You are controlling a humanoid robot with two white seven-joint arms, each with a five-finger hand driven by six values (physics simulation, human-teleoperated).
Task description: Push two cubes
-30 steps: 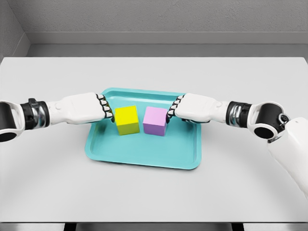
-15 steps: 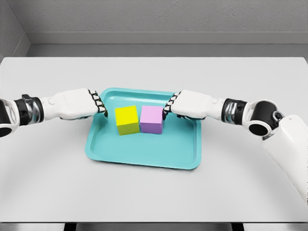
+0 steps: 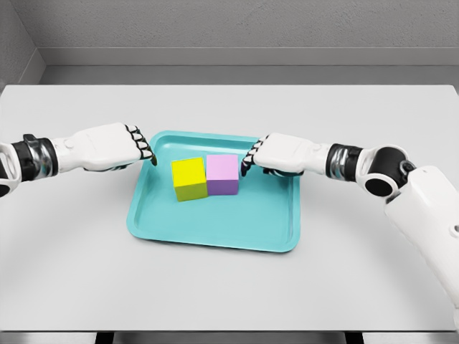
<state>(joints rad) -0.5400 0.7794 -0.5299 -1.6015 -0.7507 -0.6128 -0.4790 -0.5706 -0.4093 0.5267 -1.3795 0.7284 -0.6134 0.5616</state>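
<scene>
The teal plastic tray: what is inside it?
Inside the teal plastic tray sit a yellow cube and a lilac cube, side by side, apparently touching. The floor under them is hidden.

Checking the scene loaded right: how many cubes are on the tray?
2. The yellow cube sits left of centre in the teal tray; the purple cube is beside it on its right. None appear hidden.

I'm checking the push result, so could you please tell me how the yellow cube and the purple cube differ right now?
The yellow cube sits on the left, the purple cube on the right and slightly farther back. The yellow cube looks turned a little, while the purple cube faces the camera squarely. The right hand is close beside the purple cube; the left hand is clear of the yellow one. Both look alike in size, adjacent on the teal tray.
</scene>
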